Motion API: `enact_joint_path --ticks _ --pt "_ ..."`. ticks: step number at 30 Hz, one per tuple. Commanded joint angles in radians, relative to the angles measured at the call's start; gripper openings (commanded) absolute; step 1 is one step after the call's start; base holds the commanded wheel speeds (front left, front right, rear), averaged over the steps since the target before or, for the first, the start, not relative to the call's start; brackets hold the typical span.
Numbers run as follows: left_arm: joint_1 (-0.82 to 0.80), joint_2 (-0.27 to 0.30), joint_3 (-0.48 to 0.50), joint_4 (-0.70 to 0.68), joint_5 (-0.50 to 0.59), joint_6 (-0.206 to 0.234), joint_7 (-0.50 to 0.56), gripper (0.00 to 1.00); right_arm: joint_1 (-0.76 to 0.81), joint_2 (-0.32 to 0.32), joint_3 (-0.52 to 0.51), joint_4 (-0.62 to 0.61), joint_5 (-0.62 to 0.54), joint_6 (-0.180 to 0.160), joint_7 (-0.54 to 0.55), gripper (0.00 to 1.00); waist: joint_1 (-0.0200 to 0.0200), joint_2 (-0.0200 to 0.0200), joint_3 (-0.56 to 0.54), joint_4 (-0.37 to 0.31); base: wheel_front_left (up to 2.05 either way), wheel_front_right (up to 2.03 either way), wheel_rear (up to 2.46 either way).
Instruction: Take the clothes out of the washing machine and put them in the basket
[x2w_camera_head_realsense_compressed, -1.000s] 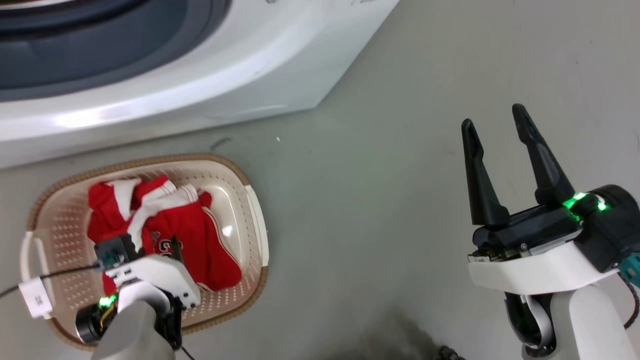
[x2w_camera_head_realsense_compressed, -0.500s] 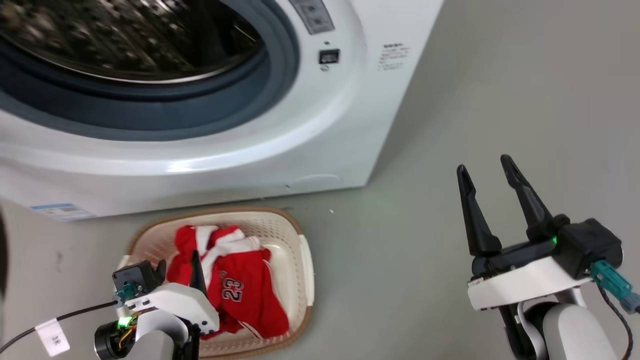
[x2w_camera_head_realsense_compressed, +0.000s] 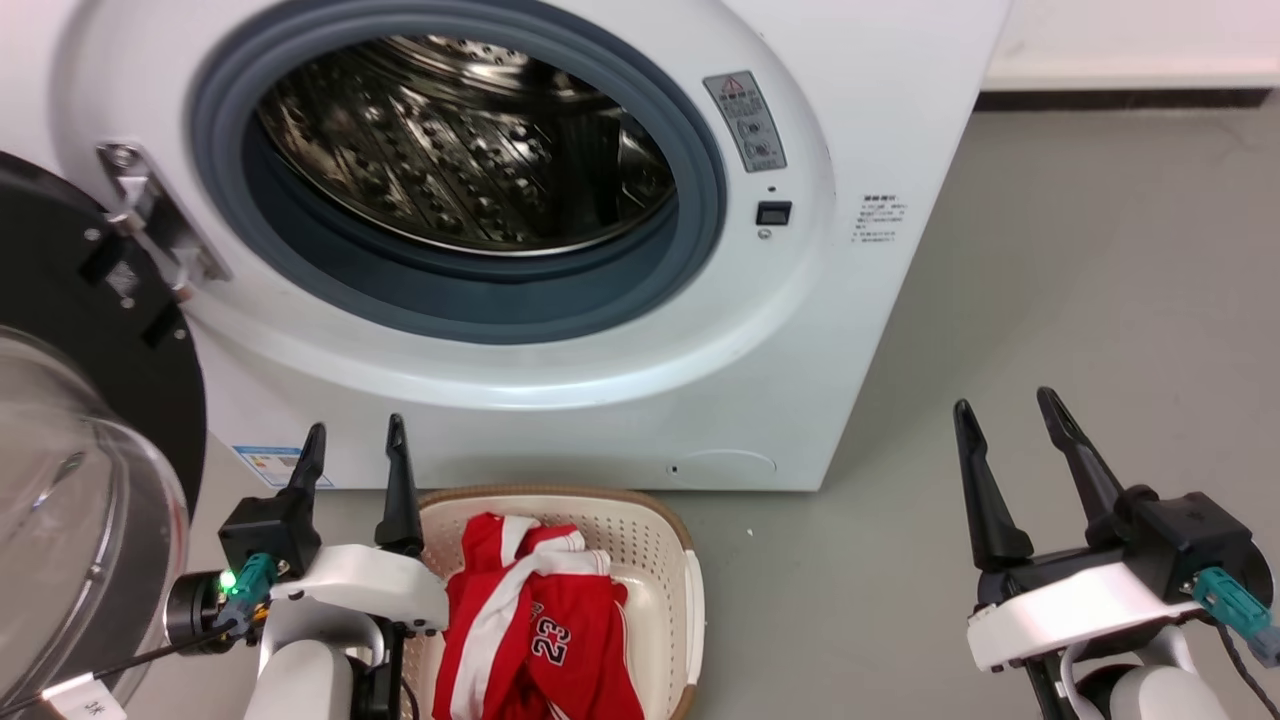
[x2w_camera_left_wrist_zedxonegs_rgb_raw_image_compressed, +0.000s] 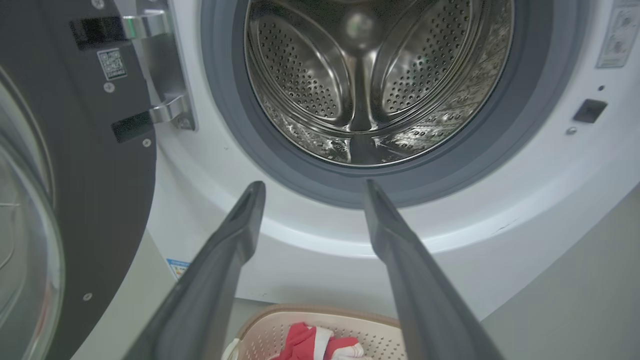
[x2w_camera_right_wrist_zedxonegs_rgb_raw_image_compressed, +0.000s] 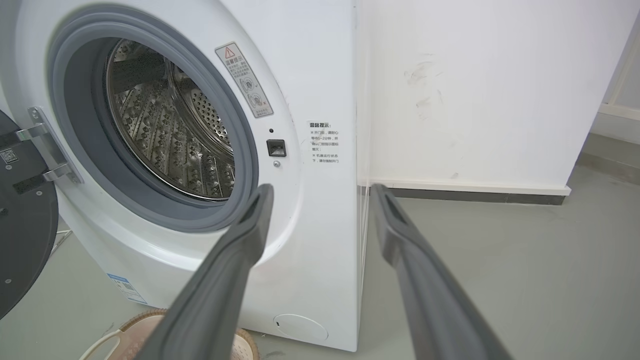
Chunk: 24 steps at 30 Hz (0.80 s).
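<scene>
White arms (x2w_camera_head_realsense_compressed: 1070, 612), black tapered fingers (x2w_camera_head_realsense_compressed: 985, 500)

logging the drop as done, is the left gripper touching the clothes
Apart. In the left wrist view the left gripper is open, its bare fingers pointing at the washing machine; the clothes lie below in the basket.

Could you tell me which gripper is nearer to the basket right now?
Left. The left gripper sits open beside the basket's left rim; the right gripper hangs open over the floor, well to its right.
</scene>
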Motion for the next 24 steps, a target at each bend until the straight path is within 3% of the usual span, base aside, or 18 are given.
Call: enact_joint_path --ticks 1,13,24 --pt "0.021 -0.002 -0.014 -0.043 0.019 0.003 -0.002 1.00 0.018 0.000 -0.009 0.002 -0.013 -0.001 -0.001 1.00 0.0002 -0.0001 -0.034 0.023 0.00 0.00 0.00" --pt "0.139 0.026 -0.090 -0.265 0.111 0.027 0.063 1.00 0.083 0.000 -0.064 -0.015 -0.078 -0.001 0.008 1.00 0.0002 -0.0001 -0.122 0.019 0.00 0.00 0.00" --pt "0.213 0.057 -0.059 -0.275 0.089 0.042 0.094 1.00 0.126 0.000 -0.077 -0.035 -0.090 -0.001 0.022 1.00 0.0002 -0.0001 -0.147 0.018 0.00 0.00 0.00"
